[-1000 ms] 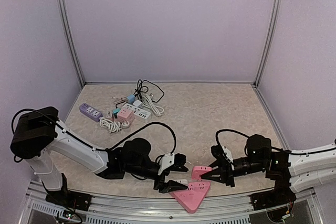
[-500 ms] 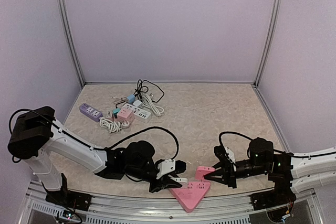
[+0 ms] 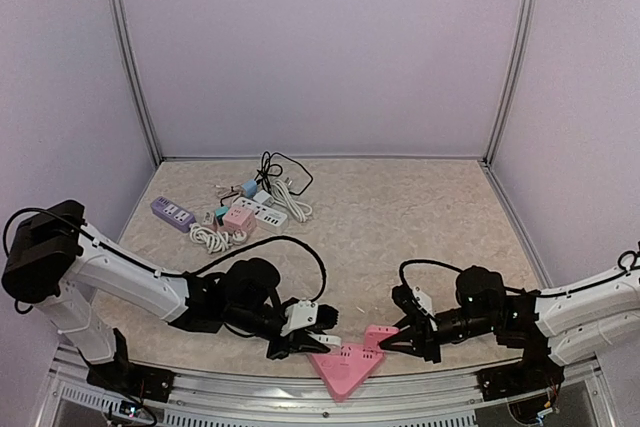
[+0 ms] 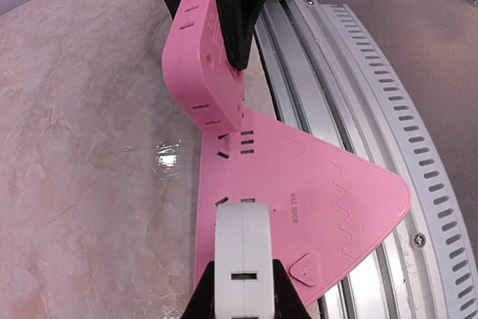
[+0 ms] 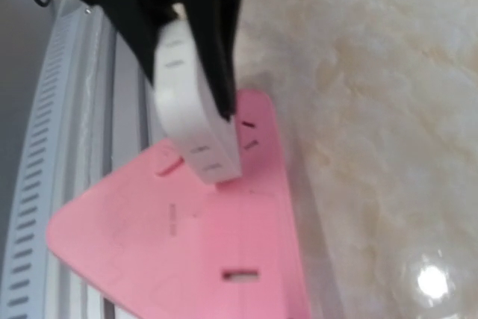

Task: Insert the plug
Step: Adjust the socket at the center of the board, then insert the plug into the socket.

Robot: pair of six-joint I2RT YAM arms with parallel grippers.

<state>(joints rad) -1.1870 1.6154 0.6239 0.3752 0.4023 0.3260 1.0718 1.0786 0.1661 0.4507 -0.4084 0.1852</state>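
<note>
The white plug [image 4: 241,255] stands on the pink power strip [image 4: 321,184], between the fingers of the left end effector [image 3: 310,341], which has just closed on it. Just ahead, the right end effector [image 3: 390,338] grips a pink plug [image 4: 203,65]. Insertion can likely proceed.

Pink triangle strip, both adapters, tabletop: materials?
Pink triangle strip: moulded plastic, matte; embossed lettering, crisp slots. Pink adapter: likely the same. White adapter: smooth plastic, slight sheen. Tabletop: glossy marble pattern, lamp glare; stone or laminate, cannot tell.
</note>
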